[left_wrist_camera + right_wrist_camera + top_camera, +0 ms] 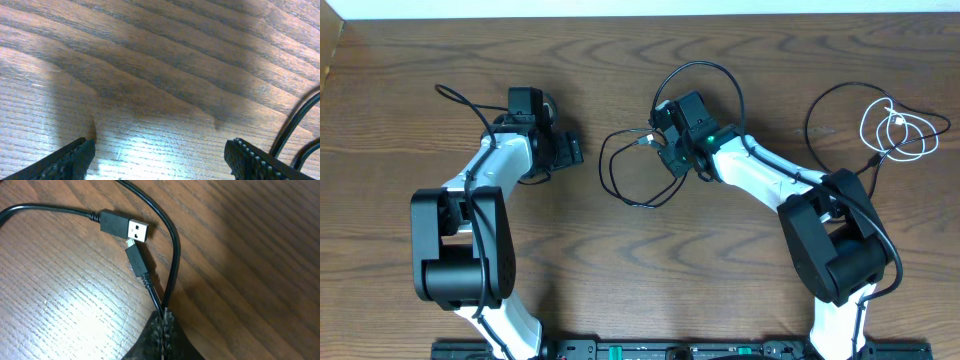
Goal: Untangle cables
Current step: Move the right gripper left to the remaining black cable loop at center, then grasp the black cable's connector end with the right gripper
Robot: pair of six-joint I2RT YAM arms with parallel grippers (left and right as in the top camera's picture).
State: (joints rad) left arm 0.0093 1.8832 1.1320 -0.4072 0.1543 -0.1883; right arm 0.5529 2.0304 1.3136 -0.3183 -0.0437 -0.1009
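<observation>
One desk: dark brown wood with bold grain, filling almost the whole overhead view. A pale strip shows beyond its far edge.
Left arm: rises from its base at the near edge, left of centre, and bends at the elbow. The forearm reaches toward the middle of the desk's left half, wrist turned down to the wood.
Right arm: base at the near edge, right of centre. The white forearm stretches diagonally to the desk's centre, wrist low over the surface.
Left gripper: jaws spread wide, with only bare wood between the two ribbed pads. It holds nothing.
Right gripper: jaws pressed together, empty, just above two strands of the black cable.
Black cable: at the desk's centre. One loop lies on the wood to the left of the right gripper.
White cable: small loose coil near the right edge, well apart from both grippers.
USB plug: flat on the wood just ahead of the right gripper.
Small plug: lies beside the USB plug, its tip almost touching it.
</observation>
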